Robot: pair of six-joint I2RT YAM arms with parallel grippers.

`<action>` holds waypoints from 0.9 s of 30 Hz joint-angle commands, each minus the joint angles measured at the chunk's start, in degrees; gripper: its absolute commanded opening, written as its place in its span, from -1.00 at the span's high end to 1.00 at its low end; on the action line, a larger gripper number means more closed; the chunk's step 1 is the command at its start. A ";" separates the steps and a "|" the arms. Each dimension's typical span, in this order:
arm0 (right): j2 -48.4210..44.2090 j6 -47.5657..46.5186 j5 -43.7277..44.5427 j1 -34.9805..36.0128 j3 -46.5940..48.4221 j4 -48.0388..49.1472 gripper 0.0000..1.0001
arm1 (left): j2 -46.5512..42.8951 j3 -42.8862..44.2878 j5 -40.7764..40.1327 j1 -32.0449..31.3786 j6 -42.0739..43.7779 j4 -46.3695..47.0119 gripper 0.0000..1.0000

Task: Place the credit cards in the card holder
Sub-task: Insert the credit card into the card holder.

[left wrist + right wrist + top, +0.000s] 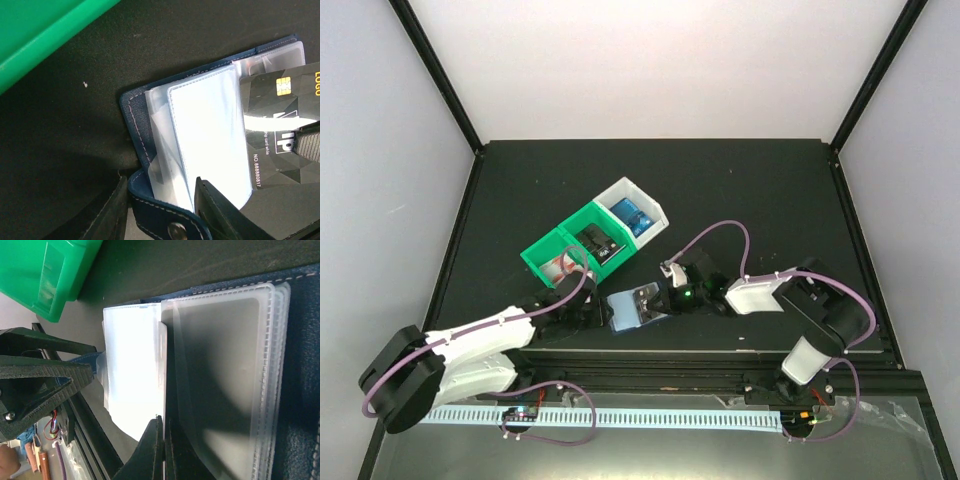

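From above, the card holder [634, 308] lies open on the dark table [740, 190] near its front edge, between the left gripper [598, 312] and the right gripper [663, 300]. Just behind it stand two joined green bins [545, 255] and a white bin [620, 192]. The white bin holds blue cards [636, 218], and the green ones hold black cards [598, 240] and red-and-white cards [560, 266]. In the left wrist view, the holder's clear sleeves [210, 130] fan upward and a black card [280, 140] with a gold chip lies across the right-hand sleeves, tilted. The left jaws stand partway apart astride the holder's near edge and its clasp tab [160, 215]; whether they pinch it cannot be told. In the right wrist view, the right jaws are closed tight with a thin card edge between them. That edge runs up between a bright white sleeve and a frosted one, and the left gripper's dark fingers [45, 375] sit at the holder's far side.
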 commanded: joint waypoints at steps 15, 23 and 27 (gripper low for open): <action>9.23 4.78 -4.51 1.19 1.26 8.92 0.98 | 4.02 -0.74 0.55 0.11 -1.93 0.92 0.50; 9.03 5.76 -3.98 2.53 1.82 6.19 0.98 | 4.56 -0.76 2.31 0.07 -1.72 2.67 0.51; 11.30 5.04 -4.74 4.08 4.43 5.26 0.98 | 4.38 -0.87 2.73 0.03 -1.35 2.76 0.51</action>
